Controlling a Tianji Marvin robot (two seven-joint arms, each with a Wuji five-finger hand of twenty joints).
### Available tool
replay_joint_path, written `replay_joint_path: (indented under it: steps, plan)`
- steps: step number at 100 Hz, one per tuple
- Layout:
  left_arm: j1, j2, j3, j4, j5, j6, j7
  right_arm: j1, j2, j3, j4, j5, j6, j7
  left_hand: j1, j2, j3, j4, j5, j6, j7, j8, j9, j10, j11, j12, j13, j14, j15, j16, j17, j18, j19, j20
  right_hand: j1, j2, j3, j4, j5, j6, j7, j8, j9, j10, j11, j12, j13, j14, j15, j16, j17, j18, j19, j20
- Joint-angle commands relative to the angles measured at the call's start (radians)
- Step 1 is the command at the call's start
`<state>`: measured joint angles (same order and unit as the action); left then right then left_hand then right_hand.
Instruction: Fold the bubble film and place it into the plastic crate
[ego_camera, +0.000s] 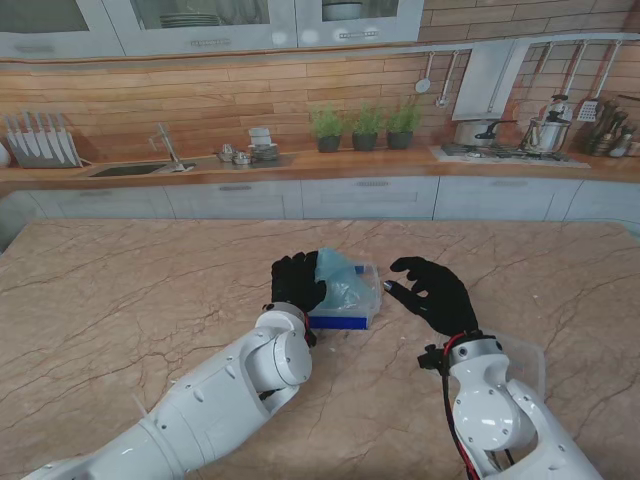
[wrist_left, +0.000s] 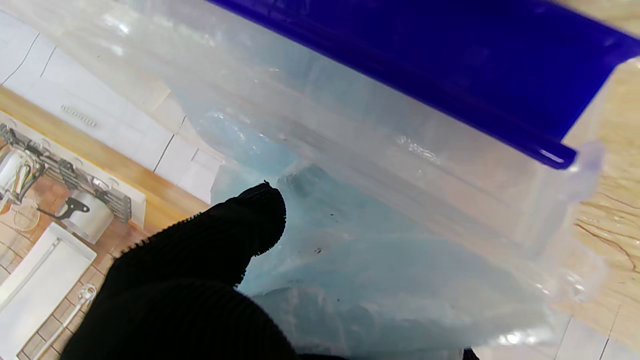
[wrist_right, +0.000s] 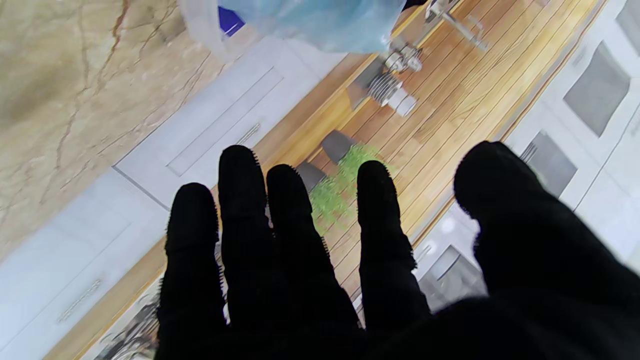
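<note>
The pale blue bubble film (ego_camera: 342, 280) is bunched up and stands out of a small clear plastic crate (ego_camera: 368, 298) with a blue edge, at the middle of the table. My left hand (ego_camera: 297, 282) rests open against the film at the crate's left side. In the left wrist view a black fingertip (wrist_left: 260, 210) presses into the film (wrist_left: 380, 270) behind the crate's clear wall (wrist_left: 400, 130). My right hand (ego_camera: 432, 293) hovers just right of the crate, fingers spread and holding nothing. The right wrist view shows its fingers (wrist_right: 290, 225) apart, with the film (wrist_right: 320, 20) beyond them.
The marble table (ego_camera: 120, 300) spreads wide on all sides of the crate. A translucent plastic piece (ego_camera: 530, 365) lies by my right forearm. Behind the table runs a kitchen counter with a sink (ego_camera: 130, 170), potted plants (ego_camera: 365, 127) and a stove (ego_camera: 500, 150).
</note>
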<state>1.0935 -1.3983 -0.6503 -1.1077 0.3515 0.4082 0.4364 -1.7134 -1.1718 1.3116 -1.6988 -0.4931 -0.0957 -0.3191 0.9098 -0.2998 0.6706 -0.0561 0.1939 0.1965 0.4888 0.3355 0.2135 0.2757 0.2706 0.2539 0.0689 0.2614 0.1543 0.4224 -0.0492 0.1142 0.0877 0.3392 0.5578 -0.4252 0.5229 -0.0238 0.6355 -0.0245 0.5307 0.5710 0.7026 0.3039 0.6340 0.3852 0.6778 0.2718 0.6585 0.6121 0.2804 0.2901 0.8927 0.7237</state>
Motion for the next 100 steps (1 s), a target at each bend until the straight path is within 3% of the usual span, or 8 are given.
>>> replay_joint_path:
  steps: [1, 9, 37, 60, 73, 81, 93, 100]
  plan:
    - [-0.002, -0.004, 0.002, 0.009, 0.005, 0.001, -0.004, 0.035, -0.004, -0.023, 0.02, -0.025, -0.011, -0.001, -0.027, -0.024, 0.033, 0.029, -0.04, 0.001, -0.032, -0.019, -0.027, -0.017, -0.024, -0.017, -0.029, -0.002, -0.018, 0.003, -0.008, -0.01, -0.024, 0.015, 0.055, 0.016, 0.006, 0.023, 0.016, -0.034, 0.037, -0.022, 0.036, -0.016, 0.015, -0.001, 0.037, -0.013, 0.023, 0.009, 0.009, 0.009, 0.026, -0.005]
    - [-0.005, -0.001, 0.007, 0.013, 0.015, 0.001, -0.008, 0.078, 0.0, -0.052, 0.056, -0.047, -0.014, 0.009, -0.026, -0.023, 0.035, 0.028, -0.041, -0.004, -0.028, -0.022, -0.027, -0.016, -0.028, -0.019, -0.03, -0.002, -0.019, 0.003, -0.008, -0.01, -0.024, 0.015, 0.104, -0.022, 0.051, -0.001, 0.004, -0.055, 0.141, -0.1, 0.052, -0.029, 0.027, 0.003, 0.055, -0.024, 0.03, 0.01, 0.024, 0.006, 0.039, -0.005]
    - [-0.011, 0.0, 0.017, 0.028, 0.028, -0.004, -0.01, 0.271, 0.018, -0.173, 0.205, -0.119, -0.003, 0.077, -0.022, -0.017, 0.036, 0.027, -0.023, -0.018, -0.009, -0.025, -0.027, -0.014, -0.033, -0.019, -0.029, 0.001, -0.017, 0.004, -0.01, -0.004, -0.022, 0.019, 0.132, -0.102, 0.219, -0.037, -0.066, -0.148, 0.121, -0.097, 0.045, -0.052, 0.074, 0.023, 0.068, -0.055, 0.077, 0.031, 0.041, -0.019, 0.096, 0.004]
    - [-0.01, -0.002, 0.019, 0.033, 0.025, -0.009, -0.007, 0.399, 0.012, -0.284, 0.307, -0.121, 0.021, 0.095, -0.021, -0.016, 0.037, 0.026, -0.012, -0.014, -0.004, -0.027, -0.027, -0.014, -0.033, -0.016, -0.029, 0.003, -0.017, 0.004, -0.01, -0.002, -0.022, 0.021, 0.104, -0.137, 0.253, -0.017, -0.104, -0.124, 0.091, -0.082, 0.039, -0.058, 0.096, 0.032, 0.071, -0.065, 0.105, 0.041, 0.048, -0.031, 0.127, 0.011]
    - [-0.004, 0.0, 0.014, 0.029, 0.025, -0.017, -0.005, 0.447, 0.007, -0.337, 0.337, -0.127, 0.049, 0.097, -0.02, -0.015, 0.038, 0.026, -0.008, -0.012, -0.002, -0.028, -0.026, -0.014, -0.031, -0.014, -0.028, 0.003, -0.015, 0.005, -0.01, 0.001, -0.021, 0.023, 0.049, -0.268, 0.319, -0.023, -0.214, -0.064, 0.019, -0.092, -0.008, -0.07, 0.108, 0.033, 0.049, -0.077, 0.117, 0.044, 0.047, -0.046, 0.147, 0.005]
    - [0.001, 0.004, 0.012, 0.026, 0.028, -0.023, -0.004, 0.478, 0.005, -0.372, 0.364, -0.134, 0.065, 0.105, -0.02, -0.015, 0.038, 0.026, -0.002, -0.013, -0.001, -0.028, -0.026, -0.014, -0.029, -0.012, -0.027, 0.004, -0.013, 0.005, -0.01, 0.001, -0.019, 0.025, 0.042, -0.283, 0.341, -0.025, -0.253, -0.044, 0.009, -0.098, -0.054, -0.077, 0.108, 0.034, 0.036, -0.092, 0.122, 0.047, 0.046, -0.056, 0.15, 0.004]
    - [0.006, 0.007, 0.01, 0.023, 0.03, -0.029, -0.004, 0.527, -0.008, -0.425, 0.421, -0.132, 0.076, 0.081, -0.021, -0.014, 0.038, 0.026, -0.001, -0.009, -0.001, -0.029, -0.025, -0.013, -0.026, -0.01, -0.027, 0.006, -0.012, 0.005, -0.011, 0.002, -0.018, 0.027, 0.055, -0.264, 0.357, -0.028, -0.223, -0.048, 0.055, -0.083, -0.051, -0.08, 0.134, 0.041, 0.047, -0.102, 0.156, 0.058, 0.058, -0.061, 0.168, 0.007]
    - [0.008, 0.008, 0.009, 0.023, 0.03, -0.032, -0.005, 0.552, -0.017, -0.45, 0.453, -0.117, 0.08, 0.07, -0.019, -0.014, 0.038, 0.026, 0.0, -0.008, -0.003, -0.03, -0.024, -0.013, -0.024, -0.009, -0.027, 0.005, -0.012, 0.004, -0.012, 0.003, -0.018, 0.027, 0.069, -0.25, 0.364, -0.027, -0.145, -0.066, 0.098, -0.068, -0.022, -0.086, 0.146, 0.042, 0.067, -0.099, 0.171, 0.062, 0.067, -0.059, 0.177, 0.007]
